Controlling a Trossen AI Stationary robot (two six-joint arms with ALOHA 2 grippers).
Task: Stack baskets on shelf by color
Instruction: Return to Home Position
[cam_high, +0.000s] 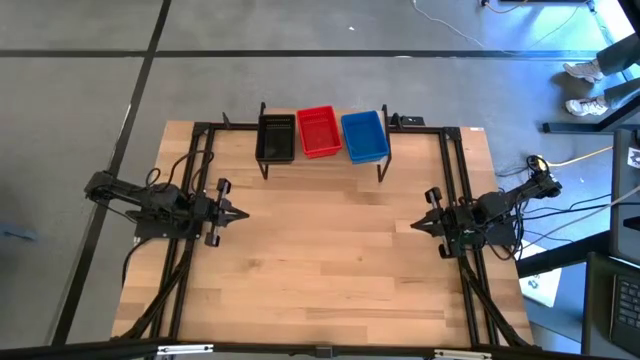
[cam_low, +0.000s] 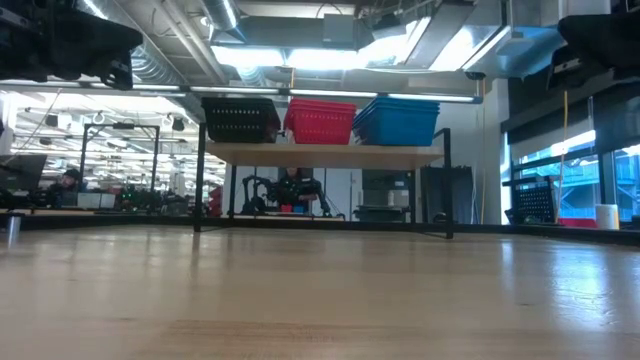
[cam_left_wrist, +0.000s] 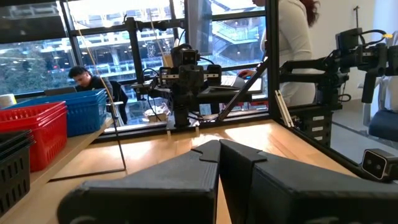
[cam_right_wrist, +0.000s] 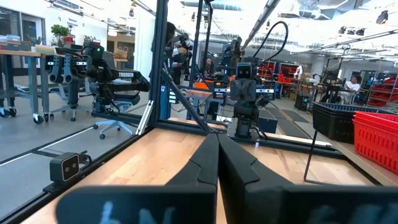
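Beyond and between the two grippers, high view: three stacks of perforated plastic baskets stand side by side: black stack (cam_high: 276, 138), red stack (cam_high: 319, 131), blue stack (cam_high: 364, 136). The left gripper (cam_high: 238, 213) and right gripper (cam_high: 417, 226) face each other. Low view: the stacks rest on the plank-topped shelf (cam_low: 320, 155). Wrist views: both finger pairs are pressed together and empty.

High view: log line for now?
shelf: black, red, blue baskets on top | left gripper: shut, empty | right gripper: shut, empty
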